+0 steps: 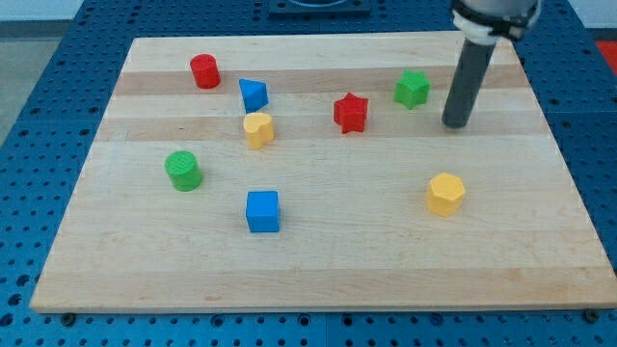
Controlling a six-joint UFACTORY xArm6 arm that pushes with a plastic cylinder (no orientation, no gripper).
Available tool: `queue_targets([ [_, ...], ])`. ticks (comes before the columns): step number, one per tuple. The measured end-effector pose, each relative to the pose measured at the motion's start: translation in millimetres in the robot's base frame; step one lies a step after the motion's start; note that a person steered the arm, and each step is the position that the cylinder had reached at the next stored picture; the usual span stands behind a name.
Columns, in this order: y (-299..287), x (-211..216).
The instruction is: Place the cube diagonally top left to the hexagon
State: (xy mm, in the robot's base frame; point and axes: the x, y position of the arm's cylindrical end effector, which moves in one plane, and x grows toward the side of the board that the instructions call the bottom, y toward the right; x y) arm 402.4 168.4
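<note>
Eight small coloured blocks sit on the pale wooden table top, and the risk is all about the route. My tip rests near the table's top right corner, just right of the green star-shaped block and well apart from the blue cube, which lies left of centre toward the bottom edge. The yellow hexagon block sits toward the right edge, below my tip and clear of everything else. To place the cube up and left of that hexagon, I judge the tip must get round to the cube's left side first, and that is where trouble waits: a straight sweep across the middle runs close to the red star-shaped block, and a careless arc could clip the hexagon and shift the very landmark the task depends on. Pushing the cube off-centre could spin it and send it drifting toward the bottom edge; pushing too far could drive it into the hexagon. Further left, the blue triangular block and the red cylinder look safely out of the likely path, but the yellow rounded block and the green cylinder are near it. As for pose, the dark rod stands nearly upright, leaning slightly, from the arm head at the top edge; it has no jaws to open or close, and it touches no block.
</note>
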Motion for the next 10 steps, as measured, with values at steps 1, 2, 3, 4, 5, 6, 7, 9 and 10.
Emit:
queue_targets([
  [1,-27,34],
  [2,-34,34],
  [3,-89,36],
  [4,-148,41],
  [5,-206,50],
  [6,-248,58],
  [7,-249,59],
  [9,-278,81],
  [10,-294,104],
])
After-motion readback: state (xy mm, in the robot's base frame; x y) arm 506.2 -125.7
